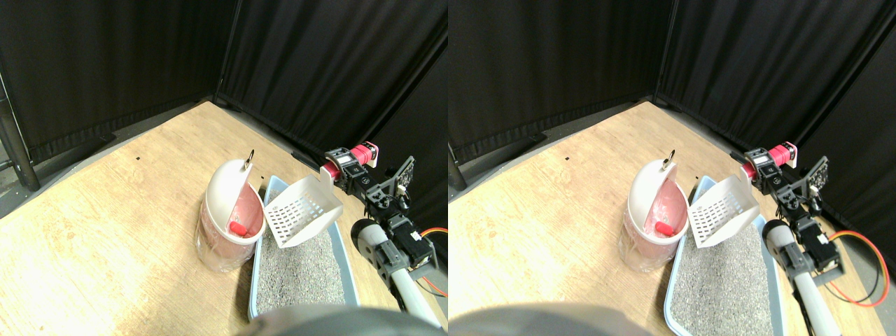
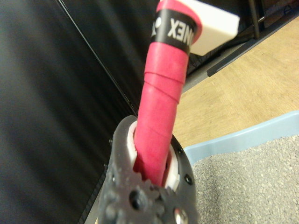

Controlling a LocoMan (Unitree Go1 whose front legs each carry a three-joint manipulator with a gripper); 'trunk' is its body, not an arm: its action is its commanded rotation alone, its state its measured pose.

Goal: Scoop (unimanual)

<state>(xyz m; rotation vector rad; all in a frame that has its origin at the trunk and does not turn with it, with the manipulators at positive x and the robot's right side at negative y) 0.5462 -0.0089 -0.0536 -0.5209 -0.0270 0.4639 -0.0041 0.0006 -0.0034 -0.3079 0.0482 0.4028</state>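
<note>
Item: red wrapped handle (image 2: 161, 116). Legible marking: white capitals "NEX" are printed on a black band (image 2: 175, 31) that is wound round the handle near its white end piece. The lettering is cut off where the band curves out of sight, so only these three letters are read; a further white mark on the band's far side is not legible. No other lettering, number or sign is readable in the stereo pair view.

Even, fairly bright light from above; soft shadows beside the bin (image 1: 229, 217) and tray (image 1: 346, 259). Wide-angle bending at the edges. Sharp, in-focus handle (image 2: 161, 112) in the wrist view.
</note>
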